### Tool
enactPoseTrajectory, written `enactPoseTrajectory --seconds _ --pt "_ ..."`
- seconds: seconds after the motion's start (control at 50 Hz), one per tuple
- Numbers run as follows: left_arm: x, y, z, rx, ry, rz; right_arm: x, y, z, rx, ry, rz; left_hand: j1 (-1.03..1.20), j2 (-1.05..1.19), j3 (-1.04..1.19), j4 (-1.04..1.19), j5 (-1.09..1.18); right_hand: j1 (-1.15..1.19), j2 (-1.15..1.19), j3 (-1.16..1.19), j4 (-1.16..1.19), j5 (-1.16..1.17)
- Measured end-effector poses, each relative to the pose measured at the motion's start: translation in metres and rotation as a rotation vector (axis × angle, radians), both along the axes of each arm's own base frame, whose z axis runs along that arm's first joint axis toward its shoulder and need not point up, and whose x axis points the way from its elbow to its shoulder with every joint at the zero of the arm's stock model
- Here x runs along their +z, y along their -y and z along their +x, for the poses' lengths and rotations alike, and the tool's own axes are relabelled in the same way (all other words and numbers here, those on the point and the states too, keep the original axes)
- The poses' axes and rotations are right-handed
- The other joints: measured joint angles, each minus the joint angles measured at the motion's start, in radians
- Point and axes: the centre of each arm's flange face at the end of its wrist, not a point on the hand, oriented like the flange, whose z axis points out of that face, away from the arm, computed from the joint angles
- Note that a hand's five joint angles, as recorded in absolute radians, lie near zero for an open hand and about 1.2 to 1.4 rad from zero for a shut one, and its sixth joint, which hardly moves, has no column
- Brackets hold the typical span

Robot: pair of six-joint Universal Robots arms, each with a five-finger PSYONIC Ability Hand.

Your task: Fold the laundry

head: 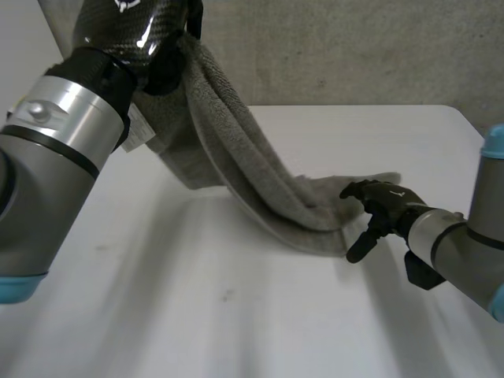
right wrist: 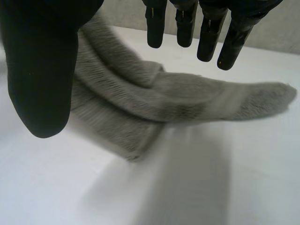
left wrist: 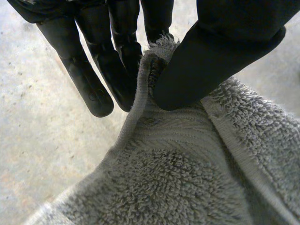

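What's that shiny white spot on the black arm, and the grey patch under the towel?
Head view: light glares off the glossy left arm. Right wrist view: the towel casts a soft shadow on the table.

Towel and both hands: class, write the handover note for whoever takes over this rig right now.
Left hand: shut on the grey towel, pinching its hem between thumb and fingers, raised.
Right hand: open, at the towel's low end, holding nothing.
Towel slopes down to the white table, low end resting there.
Done: no finished fold. Left: lay flat, fold.
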Motion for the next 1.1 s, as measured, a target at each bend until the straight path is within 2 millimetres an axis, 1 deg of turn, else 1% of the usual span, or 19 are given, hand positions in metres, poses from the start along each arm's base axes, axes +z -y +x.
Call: enactPoseTrajectory --seconds 0.04,0.08,0.12,0.14,0.18,0.22,0.28,0.34,0.44,0.46,0.5,0.52,0.56,0.58,0.64,0.76,0.9,1.04,1.1 --pt "0.002 -0.003 0.0 -0.005 -0.001 -0.001 -0.002 0.002 0.002 0.0 0.011 0.009 0.0 0.0 0.0 0.0 0.0 0.0 0.0 0.0 0.0 0.0" --pt "0.014 -0.017 -0.001 -0.028 -0.011 -0.015 -0.006 0.006 0.013 0.015 0.034 0.025 0.0 0.0 0.0 0.001 0.0 0.0 0.0 0.0 0.0 0.0" --pt "0.017 -0.02 -0.001 -0.034 -0.015 -0.02 -0.007 0.007 0.015 0.021 0.038 0.027 0.0 0.0 0.0 0.001 0.0 0.0 0.0 0.0 0.0 0.0" --pt "0.028 -0.031 0.0 -0.05 -0.032 -0.044 -0.011 0.007 0.029 0.054 0.045 0.03 0.0 0.0 0.0 0.002 0.0 0.0 0.0 0.0 0.0 0.0" --pt "0.036 -0.037 0.0 -0.059 -0.046 -0.064 -0.013 0.004 0.04 0.085 0.047 0.031 0.0 0.0 0.0 0.002 0.0 0.0 0.0 0.0 0.0 0.0" --pt "0.049 -0.045 0.002 -0.069 -0.069 -0.096 -0.016 -0.002 0.053 0.125 0.046 0.033 0.0 0.0 0.0 0.002 0.0 0.0 0.0 0.0 0.0 0.0" --pt "0.057 -0.049 0.003 -0.072 -0.083 -0.117 -0.019 -0.015 0.068 0.169 0.04 0.041 0.0 0.0 0.0 0.002 0.0 0.0 0.0 0.0 0.0 0.0" --pt "0.059 -0.048 0.004 -0.069 -0.084 -0.121 -0.012 -0.029 0.073 0.165 0.022 0.031 0.0 0.0 0.0 0.003 0.0 0.0 0.0 0.0 0.0 0.0" --pt "0.054 -0.044 0.005 -0.057 -0.067 -0.104 0.003 -0.036 0.066 0.124 -0.007 -0.012 0.0 0.0 0.0 0.003 0.0 0.0 0.0 0.0 0.0 0.0" --pt "0.049 -0.041 0.006 -0.046 -0.053 -0.087 0.012 -0.037 0.058 0.101 -0.031 -0.038 0.0 0.0 0.0 0.003 0.0 0.0 0.0 0.0 0.0 0.0" --pt "0.046 -0.038 0.008 -0.038 -0.046 -0.077 0.015 -0.037 0.054 0.091 -0.045 -0.049 0.0 0.0 0.0 0.003 0.0 0.0 0.0 0.0 0.0 0.0" --pt "0.042 -0.033 0.01 -0.021 -0.034 -0.062 0.018 -0.035 0.042 0.073 -0.085 -0.062 0.0 0.0 0.0 0.003 0.0 0.008 0.017 0.023 0.013 0.015" --pt "0.04 -0.031 0.011 -0.016 -0.03 -0.057 0.019 -0.034 0.038 0.067 -0.1 -0.065 0.0 0.0 0.0 0.003 0.0 0.012 0.029 0.038 0.024 0.029" --pt "0.036 -0.024 0.015 0.007 -0.02 -0.042 0.02 -0.034 0.023 0.059 -0.157 -0.071 0.0 0.001 0.0 0.003 0.0 0.023 0.056 0.074 0.052 0.051" --pt "0.032 -0.018 0.018 0.026 -0.013 -0.03 0.019 -0.038 0.01 0.069 -0.216 -0.063 0.0 0.001 0.0 0.003 0.0 0.027 0.06 0.08 0.057 0.055" --pt "0.026 -0.009 0.019 0.044 -0.006 -0.012 0.005 -0.066 -0.007 0.162 -0.317 0.027 0.006 0.001 0.0 0.003 0.0 0.13 0.157 0.188 0.164 0.151" --pt "0.022 -0.004 0.017 0.045 -0.002 -0.002 -0.005 -0.087 -0.005 0.268 -0.294 0.107 0.006 0.001 0.0 0.003 0.0 0.133 0.161 0.194 0.17 0.157" --pt "0.024 -0.003 0.016 0.044 -0.006 -0.007 -0.01 -0.096 0.02 0.354 -0.166 0.135 0.006 0.001 0.0 0.003 0.0 0.129 0.158 0.183 0.153 0.134" --pt "0.025 -0.004 0.016 0.043 -0.008 -0.009 -0.019 -0.097 0.043 0.372 -0.084 0.161 0.006 0.001 0.0 0.003 0.0 0.096 0.139 0.133 0.107 0.1"
